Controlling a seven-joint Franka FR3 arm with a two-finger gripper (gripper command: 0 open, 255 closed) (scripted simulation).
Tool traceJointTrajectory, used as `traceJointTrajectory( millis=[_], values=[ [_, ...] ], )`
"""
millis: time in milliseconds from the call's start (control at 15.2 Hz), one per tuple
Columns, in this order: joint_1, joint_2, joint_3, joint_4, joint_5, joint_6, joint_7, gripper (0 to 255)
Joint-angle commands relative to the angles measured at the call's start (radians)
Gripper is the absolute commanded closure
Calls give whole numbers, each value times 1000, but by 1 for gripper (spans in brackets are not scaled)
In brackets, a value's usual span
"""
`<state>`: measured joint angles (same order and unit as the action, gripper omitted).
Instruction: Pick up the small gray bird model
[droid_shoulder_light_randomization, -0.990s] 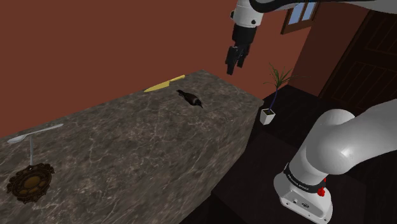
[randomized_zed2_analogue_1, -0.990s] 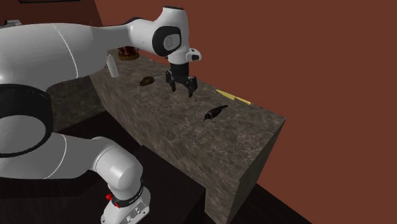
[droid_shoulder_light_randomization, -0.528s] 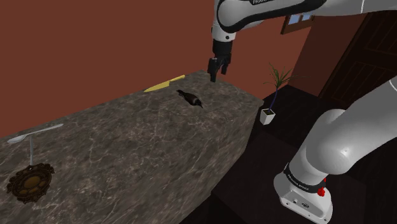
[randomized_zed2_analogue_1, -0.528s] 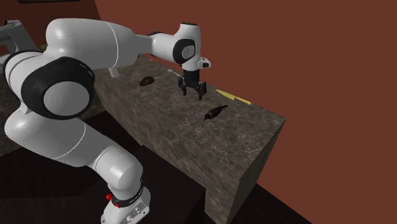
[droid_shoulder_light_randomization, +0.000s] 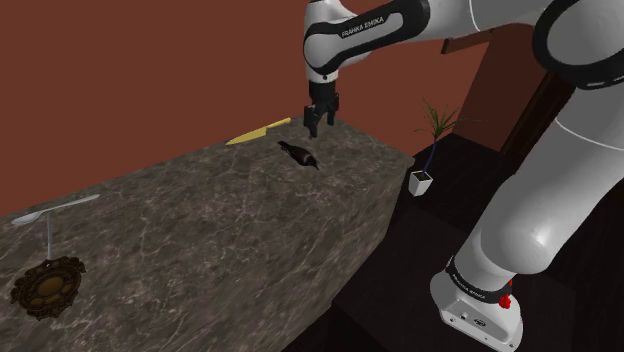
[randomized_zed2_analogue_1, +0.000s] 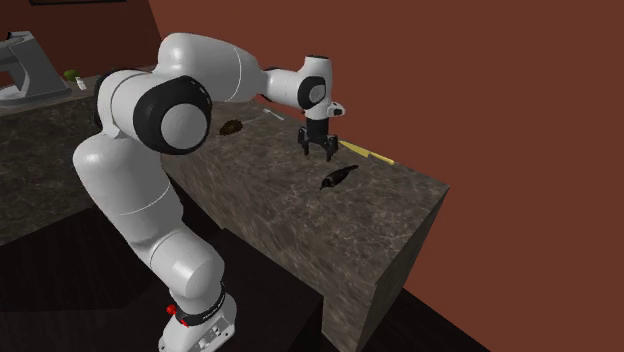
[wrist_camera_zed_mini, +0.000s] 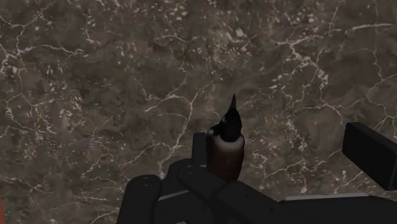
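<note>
dark brown bird (wrist_camera_zed_mini: 226, 151), white-veined counter (wrist_camera_zed_mini: 95, 95)

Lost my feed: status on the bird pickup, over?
Gripper open, above the counter. Dark bird model lies there, untouched. Yellow strip nearby, apart.

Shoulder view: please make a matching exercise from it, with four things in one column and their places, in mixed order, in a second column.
Things:
1. dark bird model
2. potted plant
3. ornate brown dish
4. gripper

Places:
A. on the floor, past the marble table on the view's right
B. on the table, at the view's lower left
C. in the air above the table, open, close to the bird
D. lying on the table near the yellow strip

Pairs: 1-D, 2-A, 3-B, 4-C
</note>
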<state>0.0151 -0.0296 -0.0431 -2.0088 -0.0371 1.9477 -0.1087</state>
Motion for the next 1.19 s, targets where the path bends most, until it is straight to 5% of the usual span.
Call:
traceJointTrajectory(
  millis=[0, 858, 1122],
  values=[
    [-1, 83, -1, 56, -7, 15, 6, 0],
    [-4, 642, -14, 581, -40, -34, 36, 0],
    [-5, 671, -14, 581, -40, -7, 39, 0]
  ],
)
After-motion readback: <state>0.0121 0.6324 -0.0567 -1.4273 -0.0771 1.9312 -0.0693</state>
